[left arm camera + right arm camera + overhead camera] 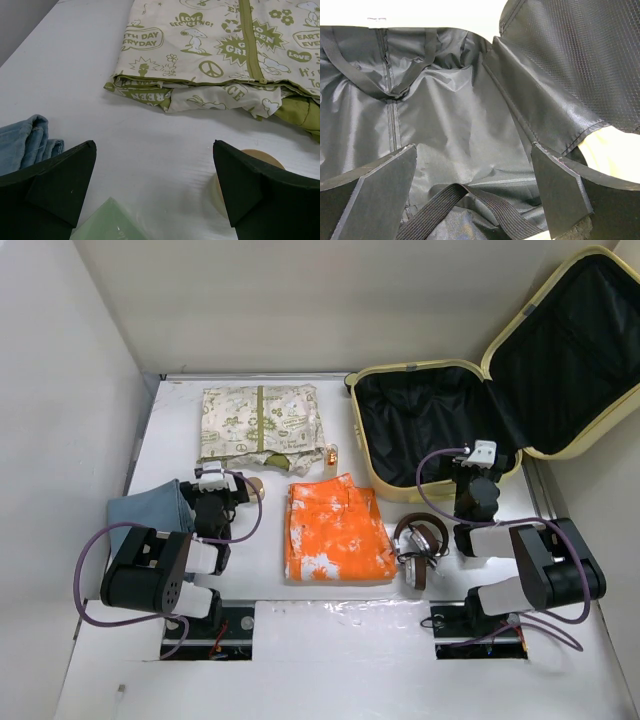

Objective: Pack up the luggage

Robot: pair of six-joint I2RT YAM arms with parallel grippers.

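Observation:
The pale yellow luggage (375, 473) lies open at the back right, its black-lined base (425, 420) empty and its lid (580, 350) leaning back. My right gripper (480, 454) is open and empty over the base's near right edge; the right wrist view shows its jaws wide apart (472, 172) above the black lining (450, 115) and an elastic strap (470, 200). My left gripper (216, 478) is open and empty (155, 167) low over the table, between folded blue jeans (150, 510) and a cream, green-printed garment (262, 425).
Folded orange tie-dye shorts (335, 530) lie in the middle, brown headphones (420, 545) to their right. A small orange bottle (331, 453) stands by the garment. A tan round object (260, 159) sits beside my left gripper's right finger, a pale green object (107, 225) below it. White walls enclose the table.

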